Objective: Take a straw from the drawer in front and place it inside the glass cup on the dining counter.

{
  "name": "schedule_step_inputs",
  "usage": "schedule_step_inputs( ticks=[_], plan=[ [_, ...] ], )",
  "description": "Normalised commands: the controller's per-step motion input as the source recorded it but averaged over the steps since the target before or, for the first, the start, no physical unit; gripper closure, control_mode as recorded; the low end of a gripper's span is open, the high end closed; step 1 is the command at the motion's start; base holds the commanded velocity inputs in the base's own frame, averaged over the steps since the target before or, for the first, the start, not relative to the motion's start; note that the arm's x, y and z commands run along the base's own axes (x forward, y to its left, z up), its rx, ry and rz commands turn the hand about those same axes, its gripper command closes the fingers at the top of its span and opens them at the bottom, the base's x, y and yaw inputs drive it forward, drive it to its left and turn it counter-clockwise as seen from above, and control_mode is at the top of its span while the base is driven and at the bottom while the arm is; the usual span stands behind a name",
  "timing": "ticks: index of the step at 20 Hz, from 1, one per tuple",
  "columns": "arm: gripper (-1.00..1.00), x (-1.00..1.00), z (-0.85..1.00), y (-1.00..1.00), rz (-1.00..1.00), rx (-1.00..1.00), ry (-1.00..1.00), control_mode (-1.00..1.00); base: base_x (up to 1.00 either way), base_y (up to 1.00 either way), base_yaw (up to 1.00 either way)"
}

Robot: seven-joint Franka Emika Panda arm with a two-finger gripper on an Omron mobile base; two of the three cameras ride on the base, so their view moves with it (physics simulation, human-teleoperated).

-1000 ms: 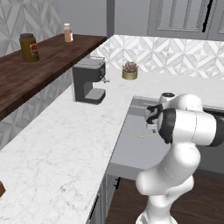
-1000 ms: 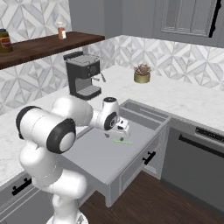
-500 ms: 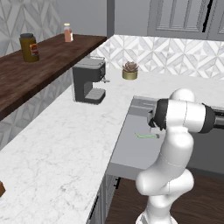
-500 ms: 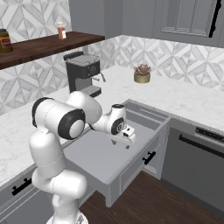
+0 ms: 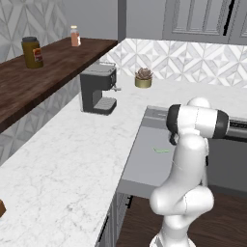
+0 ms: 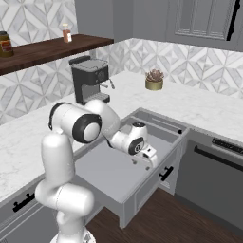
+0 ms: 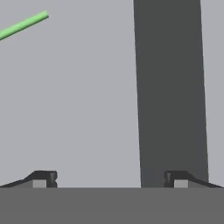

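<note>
White marble surface (image 5: 72, 159), grey geometric-tile backsplash (image 5: 193, 60), dark wood shelf (image 5: 43, 79) up the wall, grey upper cabinets (image 5: 202, 19), dark wood floor (image 6: 190, 218) down below.

drawer (image 6: 124, 173): pulled out and open on top, floor mostly bare grey, free to enter from above.
straw (image 5: 161, 150): lay flat on the drawer floor, bare floor all round it.
gripper (image 6: 151, 155): low inside the drawer near its right wall, jaws spread wide, nothing between them.
drawer walls: low rim on all sides, right wall closest to the gripper.
coffee machine (image 5: 98, 89): on the counter behind and left of the drawer, well apart.
potted plant (image 6: 154, 79): on the counter behind the drawer, well apart.
</note>
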Motion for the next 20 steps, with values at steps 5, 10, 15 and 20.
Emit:
schedule_step_inputs(
  ticks=[5,10,15,20],
  plan=[
    [-1.0,-0.01,-0.26,-0.88,-0.15,-0.04,0.0,-1.0,0.0,0.0,0.0],
    [-1.0,-0.08,-0.04,-0.93,-0.15,-0.07,-0.01,-1.0,0.0,0.0,0.0],
    [-1.0,-0.03,0.63,0.5,0.07,-0.08,-0.11,-1.0,0.0,0.0,0.0],
    [-1.0,0.06,0.64,1.0,0.27,-0.14,0.0,-1.0,0.0,0.0,0.0]
  ],
)
